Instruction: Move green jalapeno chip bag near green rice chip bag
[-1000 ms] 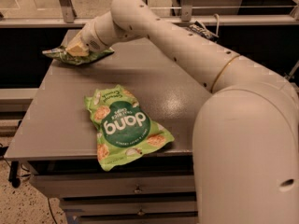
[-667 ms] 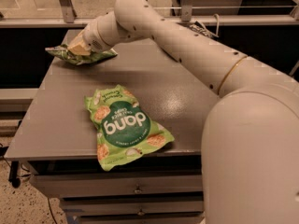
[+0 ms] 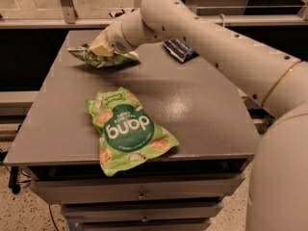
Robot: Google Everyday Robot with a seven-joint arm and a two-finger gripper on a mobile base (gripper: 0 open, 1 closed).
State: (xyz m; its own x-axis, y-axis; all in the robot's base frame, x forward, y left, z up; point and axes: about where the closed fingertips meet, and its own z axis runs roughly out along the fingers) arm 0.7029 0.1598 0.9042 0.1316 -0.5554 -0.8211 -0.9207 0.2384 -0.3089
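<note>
The green jalapeno chip bag, small, wrinkly and olive-green, is at the far left of the grey table, held a little above the top with a shadow under it. My gripper reaches in from the right at the end of the long white arm and is shut on the bag's top. The green rice chip bag, bright lime-green with a dark "dang" circle, lies flat at the front of the table, nearer the camera than the gripper and well apart from the held bag.
A dark blue chip bag lies at the back of the table, partly behind the arm. The arm crosses the right half of the table. Drawers sit under the front edge. A rail and a glass wall run behind.
My gripper has carried the jalapeno bag a little to the right, away from the table's far left corner. The dark blue bag now shows behind the arm. The rice bag has not moved.
</note>
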